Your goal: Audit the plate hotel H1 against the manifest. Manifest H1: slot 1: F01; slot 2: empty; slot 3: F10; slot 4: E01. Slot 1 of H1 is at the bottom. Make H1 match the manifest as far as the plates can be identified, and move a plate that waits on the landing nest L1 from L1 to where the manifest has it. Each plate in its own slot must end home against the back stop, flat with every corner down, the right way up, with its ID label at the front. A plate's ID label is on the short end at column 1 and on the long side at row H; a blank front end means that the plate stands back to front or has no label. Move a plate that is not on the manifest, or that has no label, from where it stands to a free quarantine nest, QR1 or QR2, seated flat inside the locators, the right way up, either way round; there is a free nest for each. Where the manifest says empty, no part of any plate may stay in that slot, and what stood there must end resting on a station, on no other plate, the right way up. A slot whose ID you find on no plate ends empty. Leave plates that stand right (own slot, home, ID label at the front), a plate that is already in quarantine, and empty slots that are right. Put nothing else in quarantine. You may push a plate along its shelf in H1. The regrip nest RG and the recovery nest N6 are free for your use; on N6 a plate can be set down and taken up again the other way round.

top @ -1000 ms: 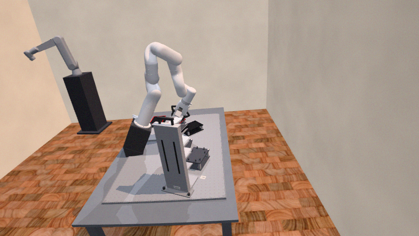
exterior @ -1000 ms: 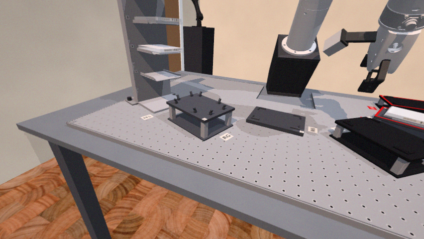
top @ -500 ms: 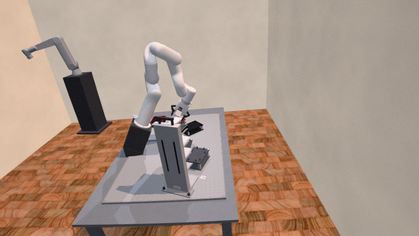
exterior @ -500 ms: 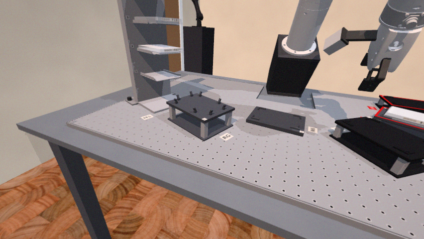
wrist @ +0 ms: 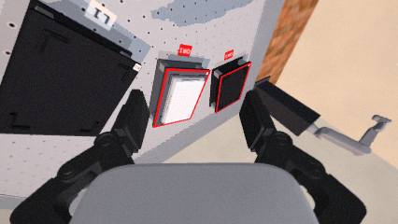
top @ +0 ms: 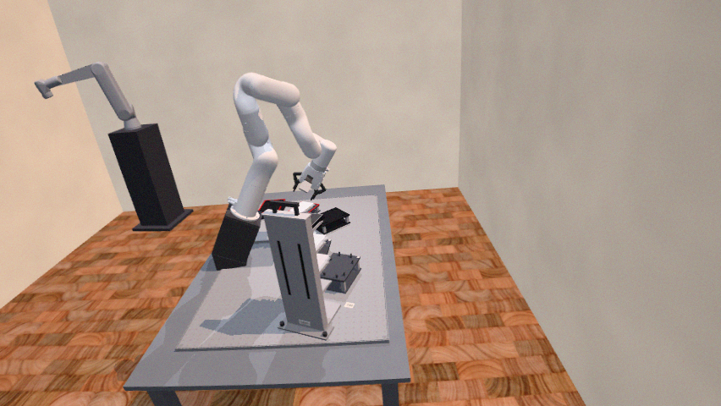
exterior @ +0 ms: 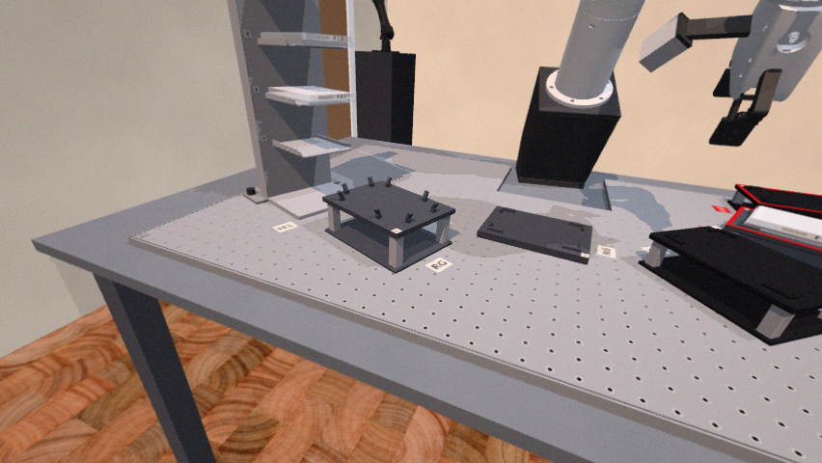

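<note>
My gripper is open and empty. It hangs in the air above the two red-edged quarantine nests at the far end of the table, and also shows in the top view and the exterior view. One quarantine nest holds a white plate, which also shows in the exterior view. The other quarantine nest is dark and bare. The black landing nest L1 beside them carries no plate. The plate hotel H1 stands at the other end, with a white plate on an upper shelf and another on a middle shelf.
The raised regrip nest RG with its pins and the flat nest N6 lie between the hotel and L1. My arm's black base stands behind N6. A second arm on a black pedestal stands off the table.
</note>
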`<state>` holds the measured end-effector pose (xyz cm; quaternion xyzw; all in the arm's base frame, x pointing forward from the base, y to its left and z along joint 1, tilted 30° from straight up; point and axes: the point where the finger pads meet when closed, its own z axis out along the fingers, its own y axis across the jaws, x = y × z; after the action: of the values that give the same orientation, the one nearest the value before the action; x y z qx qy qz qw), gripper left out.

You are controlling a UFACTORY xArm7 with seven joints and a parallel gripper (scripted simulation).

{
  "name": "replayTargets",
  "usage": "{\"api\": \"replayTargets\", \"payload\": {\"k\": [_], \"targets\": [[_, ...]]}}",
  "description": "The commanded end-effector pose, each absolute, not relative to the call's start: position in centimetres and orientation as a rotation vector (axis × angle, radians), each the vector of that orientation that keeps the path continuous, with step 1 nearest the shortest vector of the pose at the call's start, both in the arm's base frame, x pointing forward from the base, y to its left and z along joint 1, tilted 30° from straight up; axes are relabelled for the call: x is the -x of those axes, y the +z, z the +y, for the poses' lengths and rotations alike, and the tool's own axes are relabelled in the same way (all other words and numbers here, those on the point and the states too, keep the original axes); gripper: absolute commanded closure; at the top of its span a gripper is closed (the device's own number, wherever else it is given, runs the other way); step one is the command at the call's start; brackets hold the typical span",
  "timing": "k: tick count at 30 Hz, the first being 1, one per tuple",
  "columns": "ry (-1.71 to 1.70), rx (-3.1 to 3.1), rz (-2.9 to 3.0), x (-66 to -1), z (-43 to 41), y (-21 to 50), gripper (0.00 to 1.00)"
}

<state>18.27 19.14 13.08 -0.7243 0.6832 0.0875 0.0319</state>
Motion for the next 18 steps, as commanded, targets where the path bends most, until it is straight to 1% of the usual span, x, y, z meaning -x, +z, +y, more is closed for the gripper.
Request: {"api": "replayTargets", "payload": {"k": [1, 18], "targets": [[0.269, 2.23, 2.102, -17.6, 18.9, 14.5, 0.0], [0.269, 2.23, 2.102, -15.1, 18.2, 18.8, 0.0]]}}
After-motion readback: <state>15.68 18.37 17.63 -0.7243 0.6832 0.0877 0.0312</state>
